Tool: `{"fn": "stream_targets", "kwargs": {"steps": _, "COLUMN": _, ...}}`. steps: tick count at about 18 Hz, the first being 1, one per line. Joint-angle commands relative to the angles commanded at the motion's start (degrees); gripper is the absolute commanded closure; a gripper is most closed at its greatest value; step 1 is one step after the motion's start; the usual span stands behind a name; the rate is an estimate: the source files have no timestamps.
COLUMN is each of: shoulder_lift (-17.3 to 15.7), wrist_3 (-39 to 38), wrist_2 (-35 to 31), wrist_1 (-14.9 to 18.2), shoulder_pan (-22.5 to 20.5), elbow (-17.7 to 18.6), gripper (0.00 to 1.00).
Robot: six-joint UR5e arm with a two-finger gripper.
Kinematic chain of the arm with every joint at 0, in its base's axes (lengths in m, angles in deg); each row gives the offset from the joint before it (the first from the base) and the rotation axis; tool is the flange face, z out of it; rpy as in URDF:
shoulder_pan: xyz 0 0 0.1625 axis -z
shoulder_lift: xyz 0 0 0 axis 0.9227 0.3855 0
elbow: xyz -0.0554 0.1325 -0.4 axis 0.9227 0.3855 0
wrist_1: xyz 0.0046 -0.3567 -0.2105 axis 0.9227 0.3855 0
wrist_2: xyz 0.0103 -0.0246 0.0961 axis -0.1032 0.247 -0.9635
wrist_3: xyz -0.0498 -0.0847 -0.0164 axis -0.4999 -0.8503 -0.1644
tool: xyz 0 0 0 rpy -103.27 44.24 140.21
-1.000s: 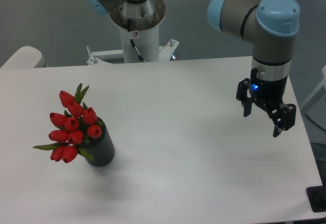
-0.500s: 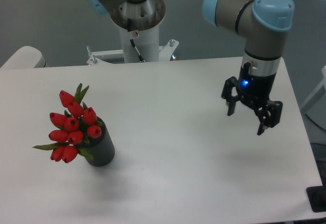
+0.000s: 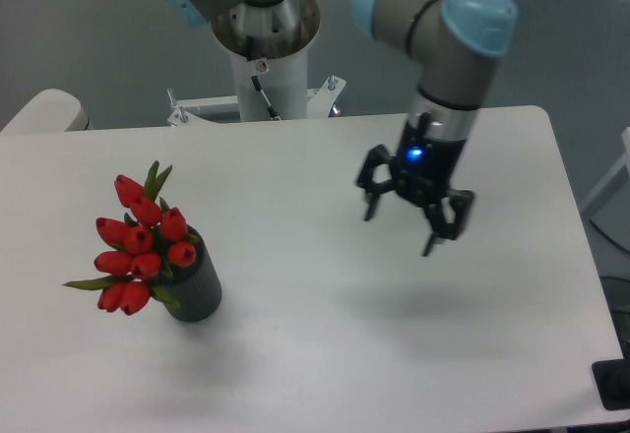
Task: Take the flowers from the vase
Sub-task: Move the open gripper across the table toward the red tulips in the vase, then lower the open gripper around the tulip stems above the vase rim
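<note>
So far nothing of the pick itself is done: the flowers (image 3: 140,246) sit in the vase (image 3: 196,290), their red buds leaning out over its rim on the side away from the arm, and nothing touches them. The vase stands upright on the worktop (image 3: 325,354).

The tool (image 3: 399,224) hangs in the air above the worktop with its fingers spread apart and nothing between them, pointing downward. Measured from the vase, it is well off toward the side nearer the robot's white base column (image 3: 268,69) and a little farther back from the camera.

What is left, as I judge it, is nearly everything: cross the open stretch to the vase, come down over the bunch, close on the stems or buds, and lift them clear of the mouth without tipping the vase.
</note>
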Motion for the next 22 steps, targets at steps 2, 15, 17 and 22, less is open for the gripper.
{"fn": "stream_targets", "kwargs": {"steps": 2, "shoulder_lift": -0.7, "wrist_3": -3.2, "wrist_2": 7.6, "wrist_1": -0.1, "shoulder_pan": 0.0, "elbow": 2.2, "gripper": 0.00}}
{"fn": "stream_targets", "kwargs": {"steps": 15, "shoulder_lift": -3.8, "wrist_3": -3.7, "wrist_2": 17.2, "wrist_1": -11.2, "shoulder_pan": 8.7, "elbow": 11.6, "gripper": 0.00}}
{"fn": "stream_targets", "kwargs": {"steps": 17, "shoulder_lift": -3.4, "wrist_3": -2.7, "wrist_2": 17.1, "wrist_1": -11.7, "shoulder_pan": 9.4, "elbow": 11.8, "gripper": 0.00}}
{"fn": "stream_targets", "kwargs": {"steps": 22, "shoulder_lift": -1.7, "wrist_3": 1.0, "wrist_2": 16.8, "wrist_1": -12.1, "shoulder_pan": 10.8, "elbow": 11.2, "gripper": 0.00}}
